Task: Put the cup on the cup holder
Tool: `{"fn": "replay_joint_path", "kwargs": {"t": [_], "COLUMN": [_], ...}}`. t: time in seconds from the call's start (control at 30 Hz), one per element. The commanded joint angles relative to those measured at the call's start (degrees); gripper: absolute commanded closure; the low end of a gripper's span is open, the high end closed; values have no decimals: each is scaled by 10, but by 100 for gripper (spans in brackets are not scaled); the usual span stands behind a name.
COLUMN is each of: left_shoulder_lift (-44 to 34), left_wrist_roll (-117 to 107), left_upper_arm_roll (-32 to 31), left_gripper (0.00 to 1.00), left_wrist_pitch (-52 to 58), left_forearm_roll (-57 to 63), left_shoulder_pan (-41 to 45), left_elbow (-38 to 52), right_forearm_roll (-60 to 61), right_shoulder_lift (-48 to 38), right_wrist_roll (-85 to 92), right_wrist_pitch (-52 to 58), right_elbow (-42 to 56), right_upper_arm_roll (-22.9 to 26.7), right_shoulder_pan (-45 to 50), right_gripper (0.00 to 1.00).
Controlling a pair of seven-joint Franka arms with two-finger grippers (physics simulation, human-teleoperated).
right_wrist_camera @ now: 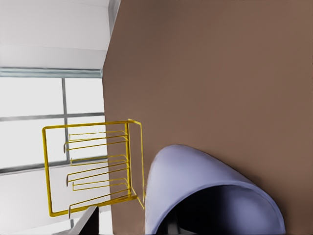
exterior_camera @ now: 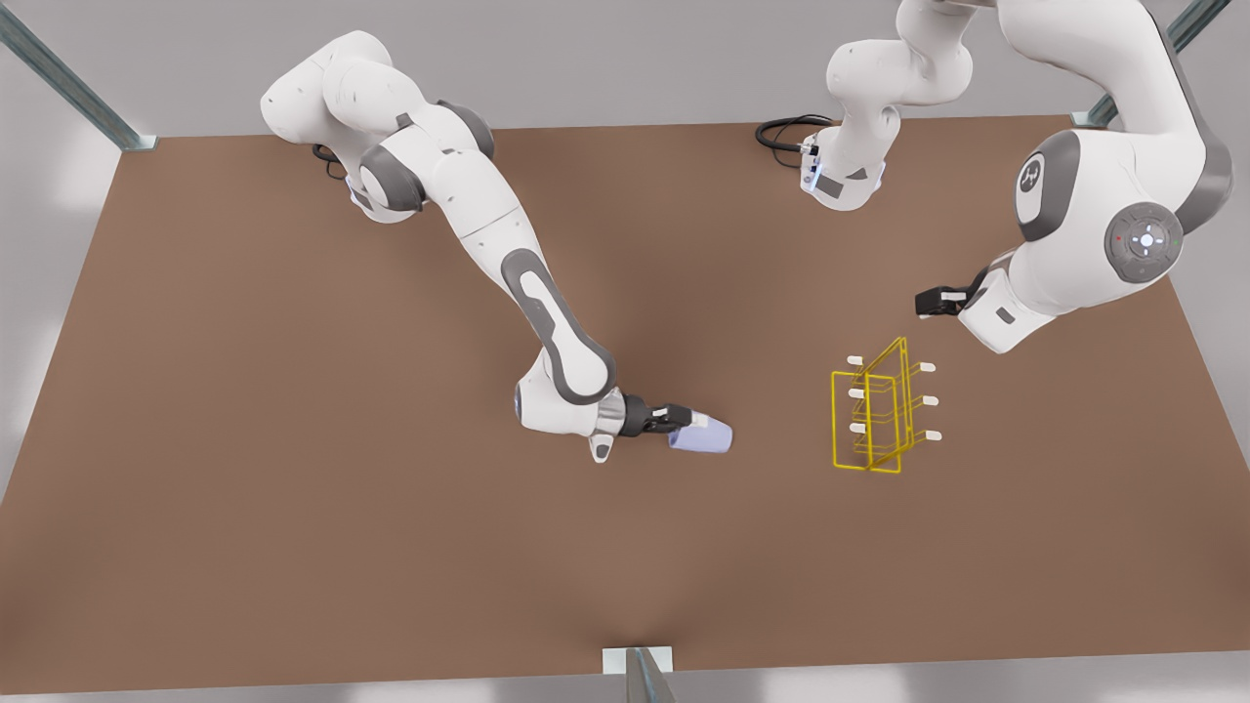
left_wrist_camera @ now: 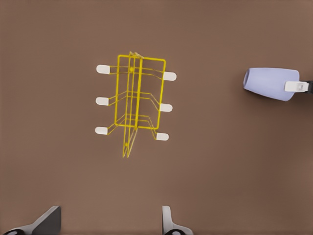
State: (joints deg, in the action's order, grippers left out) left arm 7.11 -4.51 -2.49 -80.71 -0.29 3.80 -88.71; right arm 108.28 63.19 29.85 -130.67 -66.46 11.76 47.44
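Cup held sideways near rack

Cup (exterior_camera: pixel 705 438), lavender-blue, was off the brown table (exterior_camera: pixel 293 439), lying on its side in the grip of the right gripper (exterior_camera: pixel 687 421). One white-tipped finger (left_wrist_camera: pixel 292 86) lay along the outside wall of the cup in the left wrist view; the right wrist view looked into the cup's dark mouth (right_wrist_camera: pixel 210 196), so the other finger sat inside, the pincer clamped on the rim wall. The closed base of the cup pointed toward the front view's right, toward the rack.

Rack (exterior_camera: pixel 872 410), yellow wire, stood upright on the table, well apart from the cup, on the front view's right. Six short white-tipped pegs (exterior_camera: pixel 928 400) stuck out, three per side. None carried anything. In the right wrist view the rack (right_wrist_camera: pixel 93 166) appeared beyond the cup's rim.

The left gripper (exterior_camera: pixel 923 303) hung above the table at the front view's right, up past the rack and touching nothing. Its two fingertips (left_wrist_camera: pixel 168 223) showed at the edge of the left wrist view, spread wide with bare table between them. That arm waited. From its camera the rack (left_wrist_camera: pixel 134 100) sat below, with the cup (left_wrist_camera: pixel 269 83) off to one side.
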Motion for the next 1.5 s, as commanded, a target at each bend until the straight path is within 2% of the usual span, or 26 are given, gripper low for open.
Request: {"fn": "replay_joint_path", "kwargs": {"t": [0.0, 0.2, 0.27, 0.33, 0.4, 0.47, 0.5, 0.53, 0.57, 0.6, 0.63, 0.67, 0.7, 0.73, 0.83, 0.9, 1.0, 1.1, 1.47], "left_shoulder_lift": [0, 1, 24, 60, 103, 139, 161, 184, 200, 215, 248, 257, 258, 267, 282, 291, 299, 320, 350], "left_wrist_roll": [4, -32, -290, -518, -705, -900, -1003, -1090, -1123, -1155, -1227, -1286, -1358, -1417, -1533, -1570, -1397, -1412, -1410], "left_upper_arm_roll": [0, -1, -7, -51, -55, -58, -58, -57, -57, -54, -52, -48, -48, -47, -47, -48, -62, -80, -81], "left_gripper": [0, 0, 0, 0, 0, 0, 0, 0, 0, 0, 0, 0, 0, 0, 0, 0, 0, 0, 0], "left_wrist_pitch": [-1, -1, -38, -89, -160, -247, -293, -320, -327, -335, -345, -345, -364, -387, -441, -459, -474, -495, -557], "left_forearm_roll": [0, 0, 0, 0, -1, -1, -1, 0, -1, -2, -1, -2, -1, -1, -4, -1, -1, -1, -1], "left_shoulder_pan": [0, 7, 70, 95, 115, 129, 134, 137, 147, 151, 147, 144, 143, 143, 143, 145, 155, 157, 178], "left_elbow": [0, -1, -16, -18, -18, -18, -18, -17, -16, -12, 20, 33, 33, 32, 29, 29, 29, 29, 22], "right_forearm_roll": [-4, -49, -50, -93, -182, -383, -541, -749, -858, -942, -1025, -1113, -1124, -1123, -1123, -1123, -1125, -1146, -1141], "right_shoulder_lift": [-2, -15, -21, -52, -83, -93, -94, -120, -185, -241, -302, -382, -457, -501, -562, -573, -570, -567, -559], "right_wrist_roll": [46, 37, 35, 35, 35, 35, 43, 47, 38, -2, -44, -136, -225, -284, -295, -296, -315, -342, -342], "right_wrist_pitch": [17, 77, 88, 125, 198, 346, 438, 536, 580, 581, 582, 582, 601, 618, 636, 636, 632, 626, 627], "right_elbow": [-1, -32, -44, -84, -123, -119, -102, -53, -34, -20, -17, -24, -48, -48, -81, -100, -119, -112, -110], "right_upper_arm_roll": [0, 0, 0, 0, 0, 5, 6, 14, 48, 44, 8, -56, -107, -108, -109, -108, -107, -104, -104], "right_shoulder_pan": [-4, -38, -45, -69, -125, -226, -277, -314, -301, -303, -307, -315, -344, -342, -343, -344, -344, -336, -340], "right_gripper": [0, 0, 0, 0, 0, 0, 0, 0, 0, 0, 0, 0, 0, 0, 0, 0, 0, 0, 0]}}
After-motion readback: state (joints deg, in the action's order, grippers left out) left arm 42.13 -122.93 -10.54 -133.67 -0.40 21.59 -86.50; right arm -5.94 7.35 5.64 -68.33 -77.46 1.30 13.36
